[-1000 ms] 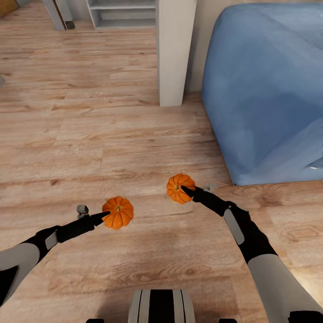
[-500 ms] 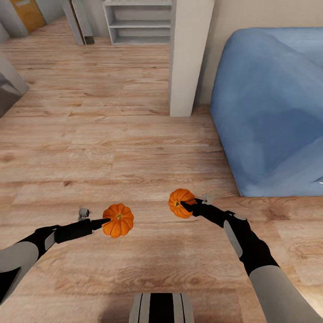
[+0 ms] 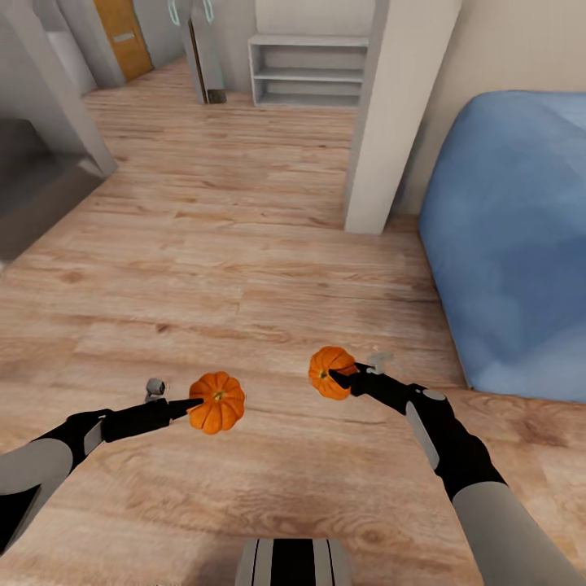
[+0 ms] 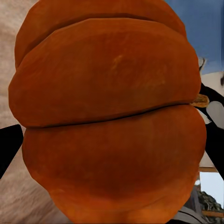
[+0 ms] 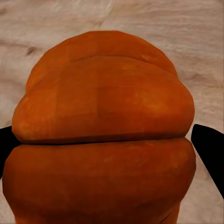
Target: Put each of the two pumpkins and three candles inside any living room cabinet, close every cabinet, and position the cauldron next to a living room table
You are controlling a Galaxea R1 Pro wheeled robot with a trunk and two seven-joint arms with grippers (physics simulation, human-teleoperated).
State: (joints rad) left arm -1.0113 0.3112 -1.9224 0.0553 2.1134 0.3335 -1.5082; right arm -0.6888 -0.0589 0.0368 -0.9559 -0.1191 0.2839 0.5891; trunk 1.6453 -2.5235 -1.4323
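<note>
Each arm carries one small bright-orange ribbed pumpkin clear above the pale wood plank floor, likely so both can travel together to a cabinet. The left gripper is clamped on the nearer left pumpkin; the right gripper pinches the other pumpkin, apparently near its stem. A blue cushioned sofa sits right.

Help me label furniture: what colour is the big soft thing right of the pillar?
Blue; the soft furniture is plain, without pattern, clearest in the head view.
</note>
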